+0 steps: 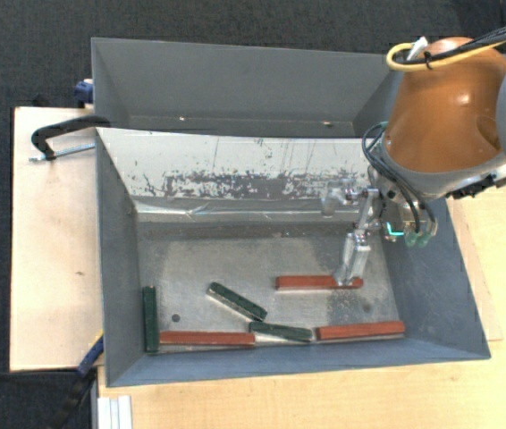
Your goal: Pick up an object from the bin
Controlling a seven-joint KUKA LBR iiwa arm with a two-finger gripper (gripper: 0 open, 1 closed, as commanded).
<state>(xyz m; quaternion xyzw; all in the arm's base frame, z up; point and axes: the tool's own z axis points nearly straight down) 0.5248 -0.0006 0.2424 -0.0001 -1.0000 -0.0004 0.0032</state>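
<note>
So, gripper (pixel 354 278) is way down at the bin (pixel 235 88) floor, right at the end of a red bar (pixel 316 282).

Arm reaches in from the right, its orange cover (pixel 445 105) sitting over the bin's rear right corner, and the gripper hangs nearly straight down from it. Its tip meets the right end of that flat red bar, which lies crosswise on the right half of the floor. Honestly can't tell if it's released or clamped on. Along the front wall are a left red bar (pixel 206 338) and a right red bar (pixel 360 332), with a short green bar (pixel 282 332) between them. A tilted green bar (pixel 237 301) lies just behind, and another green bar (pixel 149 318) runs along the left wall.
</note>
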